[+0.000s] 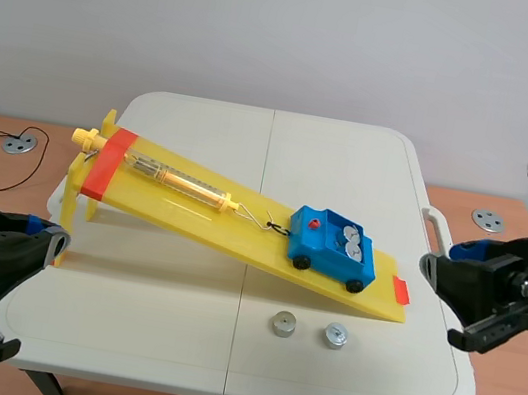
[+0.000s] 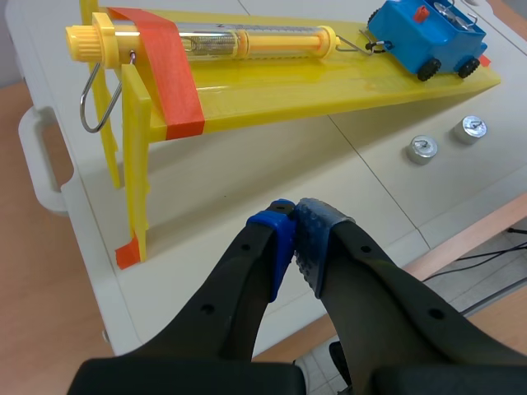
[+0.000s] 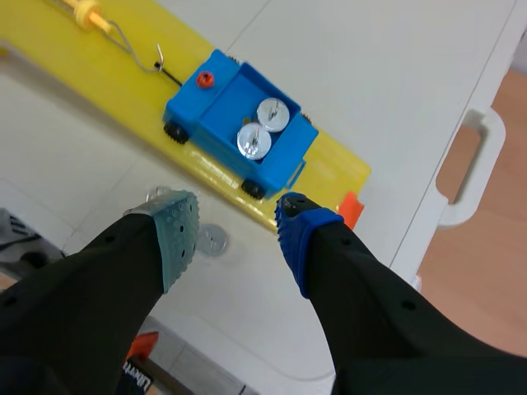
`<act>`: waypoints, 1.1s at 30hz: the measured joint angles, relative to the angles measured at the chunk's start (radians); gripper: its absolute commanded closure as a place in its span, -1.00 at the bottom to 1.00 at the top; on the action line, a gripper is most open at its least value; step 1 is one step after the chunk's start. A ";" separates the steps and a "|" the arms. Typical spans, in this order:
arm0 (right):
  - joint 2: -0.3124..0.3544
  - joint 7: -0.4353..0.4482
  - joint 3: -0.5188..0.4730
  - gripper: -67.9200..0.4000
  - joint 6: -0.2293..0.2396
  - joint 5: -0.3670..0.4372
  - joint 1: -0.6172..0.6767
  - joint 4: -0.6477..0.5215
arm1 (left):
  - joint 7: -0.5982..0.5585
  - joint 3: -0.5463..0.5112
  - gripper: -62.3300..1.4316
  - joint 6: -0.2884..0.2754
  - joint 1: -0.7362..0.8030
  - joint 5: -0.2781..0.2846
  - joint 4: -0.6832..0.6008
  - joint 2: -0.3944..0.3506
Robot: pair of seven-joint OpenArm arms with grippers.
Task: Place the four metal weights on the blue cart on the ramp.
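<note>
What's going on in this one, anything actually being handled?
Nothing is held right now. Two metal weights sit in the blue cart, which rests low on the yellow ramp, hooked to a spring scale. The other two weights lie on the table just in front of the ramp. The right end effector is open near the ramp's low end. The left end effector is shut on nothing, near the ramp's raised end.
</note>
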State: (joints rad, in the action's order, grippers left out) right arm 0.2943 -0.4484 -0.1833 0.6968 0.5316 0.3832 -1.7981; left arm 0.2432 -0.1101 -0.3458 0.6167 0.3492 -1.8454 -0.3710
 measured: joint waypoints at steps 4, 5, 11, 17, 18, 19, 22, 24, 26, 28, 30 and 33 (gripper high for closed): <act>-0.005 -0.004 0.011 0.29 -0.004 -0.019 0.031 0.000 | 0.000 0.000 0.86 0.000 0.000 0.000 0.000 0.000; -0.010 -0.005 0.021 0.29 -0.009 -0.033 0.034 0.000 | 0.000 0.000 0.86 0.000 0.000 0.000 0.000 0.000; -0.087 0.006 0.123 0.29 -0.077 -0.164 0.032 0.002 | 0.000 0.000 0.86 0.000 0.000 0.000 0.000 0.000; -0.152 0.058 0.244 0.29 -0.154 -0.288 0.030 0.041 | 0.000 0.000 0.86 0.000 0.000 0.000 0.000 0.000; -0.159 0.071 0.262 0.29 -0.171 -0.309 0.029 0.053 | 0.000 0.000 0.86 0.000 0.000 0.000 0.000 0.000; -0.167 0.082 0.279 0.29 -0.189 -0.328 0.027 0.068 | 0.000 0.000 0.86 0.000 0.000 0.000 0.000 0.000; -0.185 0.112 0.321 0.29 -0.244 -0.379 0.007 0.128 | 0.000 0.000 0.86 0.000 0.000 0.000 0.000 0.000; -0.201 0.122 0.346 0.29 -0.280 -0.410 -0.019 0.177 | 0.000 0.000 0.86 0.000 0.000 0.000 0.000 0.000; -0.217 0.130 0.367 0.29 -0.322 -0.439 -0.050 0.227 | 0.000 0.000 0.86 0.000 0.000 0.000 0.000 0.000; -0.231 0.137 0.386 0.29 -0.352 -0.459 -0.083 0.274 | 0.000 0.000 0.86 0.000 0.000 0.000 0.000 0.000; -0.240 0.149 0.403 0.29 -0.369 -0.473 -0.115 0.321 | 0.000 0.000 0.86 0.000 0.000 0.000 0.000 0.000; -0.254 0.162 0.426 0.29 -0.380 -0.488 -0.161 0.390 | 0.000 0.000 0.86 0.000 0.000 0.000 0.000 0.000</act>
State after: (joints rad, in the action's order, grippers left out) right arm 0.0406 -0.2867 0.2428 0.3164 0.0437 0.2218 -1.4082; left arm 0.2432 -0.1101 -0.3458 0.6167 0.3492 -1.8454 -0.3710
